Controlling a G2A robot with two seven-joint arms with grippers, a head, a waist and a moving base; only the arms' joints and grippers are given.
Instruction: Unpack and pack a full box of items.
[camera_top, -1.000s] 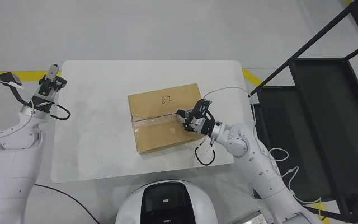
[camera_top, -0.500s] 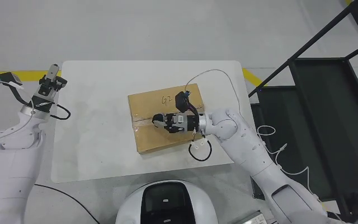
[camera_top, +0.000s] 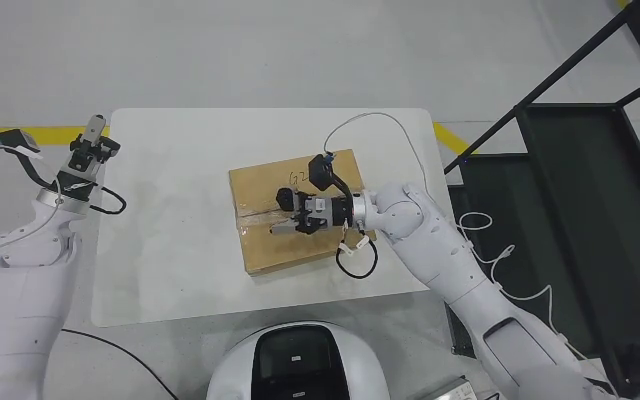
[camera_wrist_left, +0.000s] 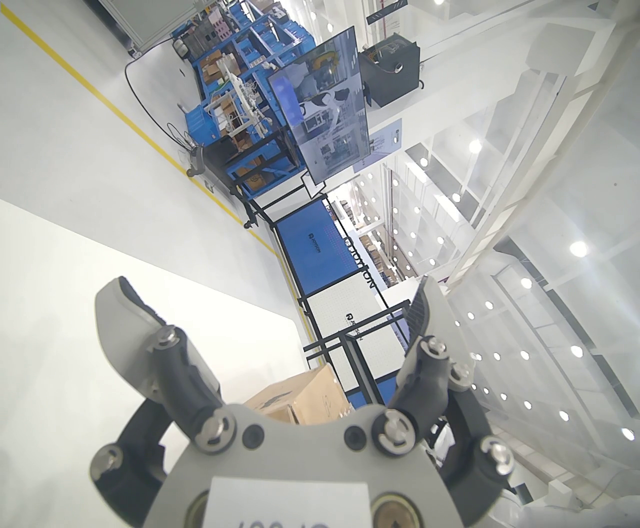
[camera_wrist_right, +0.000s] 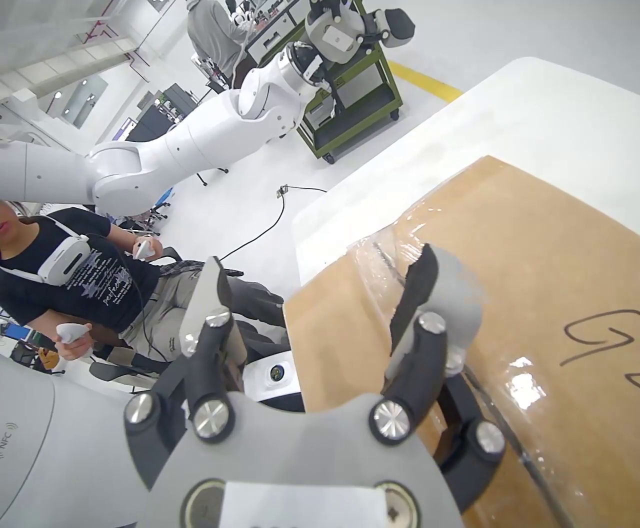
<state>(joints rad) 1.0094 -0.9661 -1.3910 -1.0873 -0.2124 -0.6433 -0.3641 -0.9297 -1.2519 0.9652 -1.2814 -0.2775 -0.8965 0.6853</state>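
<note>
Slitting the box (camera_top: 290, 252) tape (camera_top: 252, 214): right pincer (camera_top: 283, 214), spread, should trace it with one fingertip (camera_wrist_right: 426, 280), pressing lightly.

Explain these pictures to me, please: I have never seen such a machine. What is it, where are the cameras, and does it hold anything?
It is a robot with two arms, each ending in a two-finger gripper. The top view looks down from above the arms; each wrist view comes from a camera on that wrist. On the table lies one box, closed with clear tape. The right gripper is over the tape, open, holding nothing. The left gripper, open and empty, is by the table's far left corner.
</note>
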